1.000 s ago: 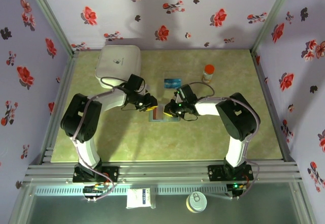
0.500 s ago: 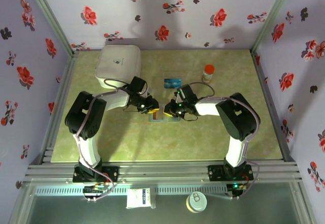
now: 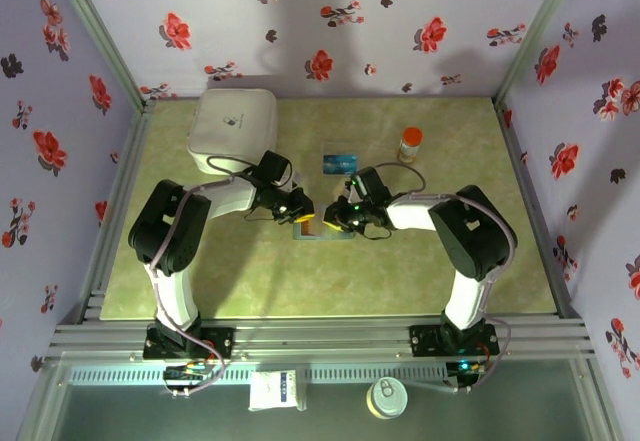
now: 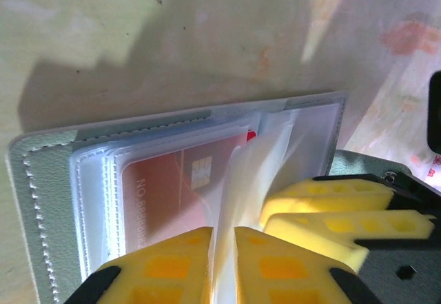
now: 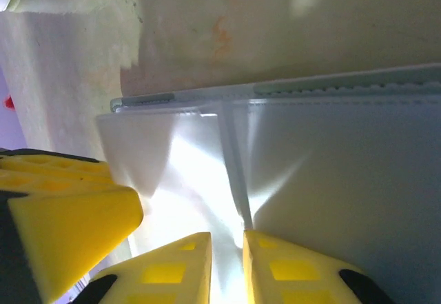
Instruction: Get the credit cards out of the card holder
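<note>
The card holder (image 3: 322,233) lies open and flat near the middle of the table (image 3: 250,281), with both arms bent in over it from either side. Its grey-green stitched cover frames a stack of clear plastic sleeves (image 4: 289,135).

The red card (image 4: 172,187) sits inside one of these sleeves, chip side up, with one red corner peeping out past the sleeve's edge. The blue-teal card (image 3: 340,162) lies bare on the table just beyond the holder, toward the far edge and apart from it.

The left gripper (image 4: 222,240) is clenched on a lifted sleeve leaf (image 4: 238,180), its yellow fingers nearly together with the clear sheet pinched in the narrow gap. The right gripper (image 5: 227,243) reaches in from the opposite side. Its fingers are also drawn close, and the thin edge of a clear leaf (image 5: 234,173) runs down into the slit between them, but it is opening and letting go of that leaf. The two grippers stand just beside each other over the holder's sleeves.

A white rounded box (image 3: 233,124) sits in the far left corner of the table. A small orange bottle (image 3: 410,144) stands upright near the far edge, right of the middle.
</note>
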{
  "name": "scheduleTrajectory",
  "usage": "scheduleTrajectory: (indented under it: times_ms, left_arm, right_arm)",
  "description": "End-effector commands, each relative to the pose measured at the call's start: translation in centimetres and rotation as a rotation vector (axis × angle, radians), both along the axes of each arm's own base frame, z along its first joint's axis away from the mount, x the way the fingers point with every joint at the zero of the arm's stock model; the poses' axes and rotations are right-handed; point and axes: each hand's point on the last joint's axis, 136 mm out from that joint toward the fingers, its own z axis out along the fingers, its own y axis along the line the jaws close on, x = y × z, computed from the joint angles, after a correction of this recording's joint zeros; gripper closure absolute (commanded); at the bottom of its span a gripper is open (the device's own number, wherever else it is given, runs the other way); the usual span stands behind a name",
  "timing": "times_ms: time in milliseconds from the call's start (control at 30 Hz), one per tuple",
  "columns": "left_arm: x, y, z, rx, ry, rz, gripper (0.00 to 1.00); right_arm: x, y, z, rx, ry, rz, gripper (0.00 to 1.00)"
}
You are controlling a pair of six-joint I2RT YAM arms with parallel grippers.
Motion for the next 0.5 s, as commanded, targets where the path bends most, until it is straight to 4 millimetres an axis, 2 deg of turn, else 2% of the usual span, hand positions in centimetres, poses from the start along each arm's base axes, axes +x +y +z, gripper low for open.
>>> scheduleTrajectory:
  times_ms: [0,200,467]
  left_arm:
    - [-0.5,-0.6,1.4,-0.021,-0.01,-0.019,0.85]
    - [-0.7,-1.5,2.1,-0.016,-0.021,-0.045,0.86]
    - [-0.7,-3.6,2.4,-0.017,-0.023,-0.085,0.87]
  right_arm:
    - [0.5,-1.2,2.1,-0.02,-0.056,-0.033,0.77]
    - [0.8,-3.2,4.1,-0.056,-0.107,-0.061,0.77]
    - [0.6,-5.8,4.9,-0.089,-0.13,-0.096,0.77]
